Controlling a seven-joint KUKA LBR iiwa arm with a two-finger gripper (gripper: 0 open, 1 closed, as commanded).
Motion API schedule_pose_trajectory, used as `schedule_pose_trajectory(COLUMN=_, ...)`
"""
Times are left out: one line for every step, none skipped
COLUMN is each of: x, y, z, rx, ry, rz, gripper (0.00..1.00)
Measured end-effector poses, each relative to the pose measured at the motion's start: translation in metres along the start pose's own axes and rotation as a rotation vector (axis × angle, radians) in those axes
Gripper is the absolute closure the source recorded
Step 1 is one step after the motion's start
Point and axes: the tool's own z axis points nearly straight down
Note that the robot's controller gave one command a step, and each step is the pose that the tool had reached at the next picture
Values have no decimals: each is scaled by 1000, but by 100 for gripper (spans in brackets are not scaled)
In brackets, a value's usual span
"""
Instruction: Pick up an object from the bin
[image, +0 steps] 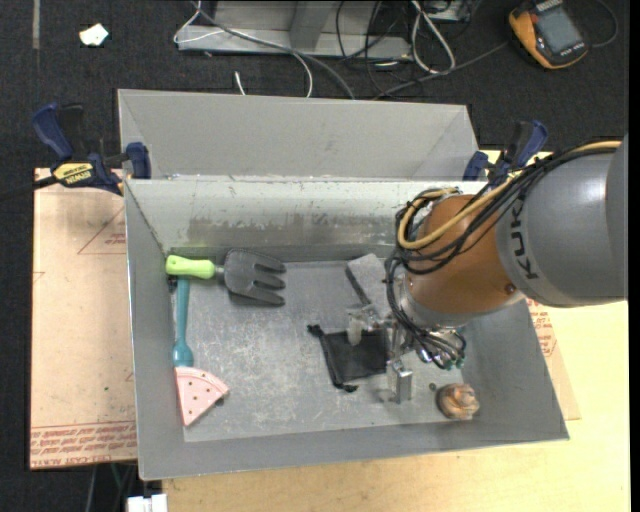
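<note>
While the gripper (384, 358) sits low beside the black piece (345, 366), I cannot tell its opening. The grasp seems in hand; next comes closing and lifting.

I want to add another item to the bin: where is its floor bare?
The floor is bare left of centre, between the grey hand rake, the teal-handled pink brush and the black flat piece. Crowded on the right, where the gripper hangs by that piece and a small brown lump.
</note>
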Motion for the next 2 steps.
schedule_pose_trajectory(x=-2, y=-6, z=10, rx=0, ry=-11, rz=7, gripper=100)
schedule_pose_trajectory(x=0, y=-8, z=5, rx=-1, ry=-6, rz=8, gripper=100)
